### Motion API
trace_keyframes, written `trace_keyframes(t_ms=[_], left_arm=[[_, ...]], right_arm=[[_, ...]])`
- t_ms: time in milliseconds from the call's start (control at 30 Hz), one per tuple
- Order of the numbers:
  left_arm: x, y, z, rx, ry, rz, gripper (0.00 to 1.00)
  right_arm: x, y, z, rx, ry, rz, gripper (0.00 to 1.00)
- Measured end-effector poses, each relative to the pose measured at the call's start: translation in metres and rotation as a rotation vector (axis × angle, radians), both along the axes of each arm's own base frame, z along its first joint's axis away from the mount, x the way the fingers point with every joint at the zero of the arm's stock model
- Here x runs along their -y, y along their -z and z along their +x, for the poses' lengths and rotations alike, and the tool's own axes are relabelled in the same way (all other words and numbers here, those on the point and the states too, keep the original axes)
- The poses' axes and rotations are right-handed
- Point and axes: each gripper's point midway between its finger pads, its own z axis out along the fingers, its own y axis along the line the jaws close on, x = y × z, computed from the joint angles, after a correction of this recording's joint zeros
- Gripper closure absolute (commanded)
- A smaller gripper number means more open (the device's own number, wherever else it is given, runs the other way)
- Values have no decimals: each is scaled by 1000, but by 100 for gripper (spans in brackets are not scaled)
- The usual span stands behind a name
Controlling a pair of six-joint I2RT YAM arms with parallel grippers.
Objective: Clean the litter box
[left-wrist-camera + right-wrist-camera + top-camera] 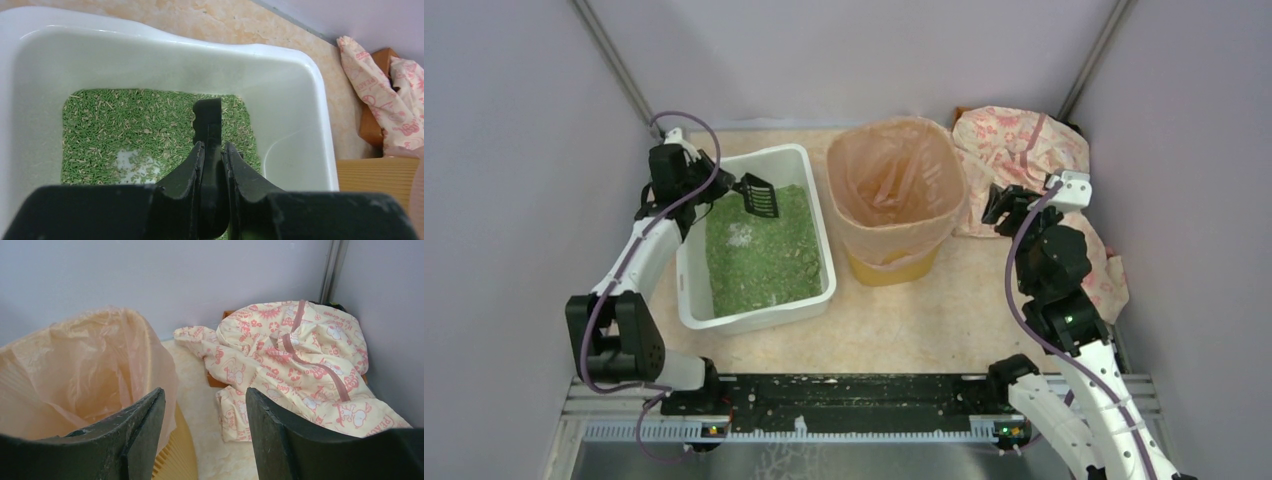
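The left gripper pinched the black scoop tight. It should slide under the pale clump, maybe waste, in the litter box. The right gripper gaped empty.

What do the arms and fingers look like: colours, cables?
Left arm and right arm: white links, black joint housings, a purple cable looped along each. The fingers are matte black, broad, tapering, with pale scuffs.

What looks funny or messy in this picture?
A whitish patch breaks up the green litter in the litter box, unlike the rest. A crumpled patterned cloth is heaped in the far right corner beside the bin.
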Motion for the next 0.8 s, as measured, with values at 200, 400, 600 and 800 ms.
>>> trace_keyframes(t_ms=[200, 400, 600, 800], left_arm=[[2, 27, 6, -60, -8, 36, 100], [24, 38, 19, -80, 34, 63, 100], [51, 44, 44, -74, 115, 1, 100], [65, 45, 47, -74, 178, -78, 100]], right_arm=[[-10, 6, 2, -7, -53, 10, 40], [-19, 7, 2, -11, -96, 16, 41], [-22, 9, 2, -15, -115, 16, 41], [-24, 18, 2, -37, -124, 9, 41]])
